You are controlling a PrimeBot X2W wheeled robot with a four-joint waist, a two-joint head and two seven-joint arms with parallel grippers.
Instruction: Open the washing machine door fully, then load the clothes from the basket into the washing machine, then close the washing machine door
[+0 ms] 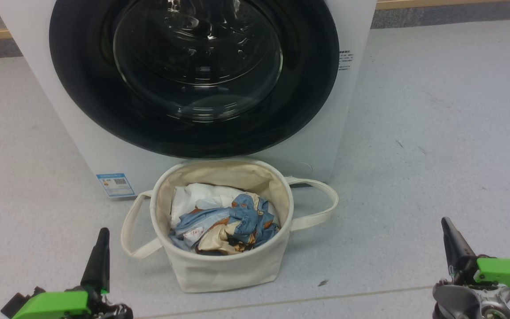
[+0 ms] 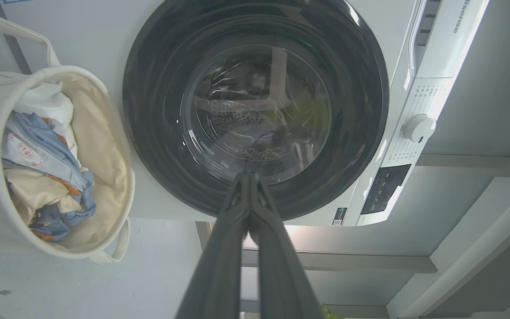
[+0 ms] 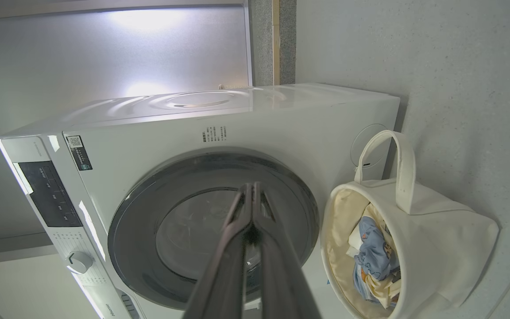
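As the door point(image 1: 197, 62) sits shut on the washer point(image 1: 82, 133) across the upper centre of the head view, the basket point(image 1: 224, 266) stands on the floor point(image 1: 436, 133) just in front, at mid-frame, apparently placed so the load is a short lift from the drum. Clothes point(image 1: 233, 223) lie crumpled inside it, beside a white cloth point(image 1: 197, 195). The left end effector point(image 1: 103, 232), lower left, and the right end effector point(image 1: 446, 223), lower right, each have fingers pressed together on nothing, flanking the basket and well apart from it. Opening the door looks like the first job, not yet begun. The basket sits close beneath it and may crowd the swing.
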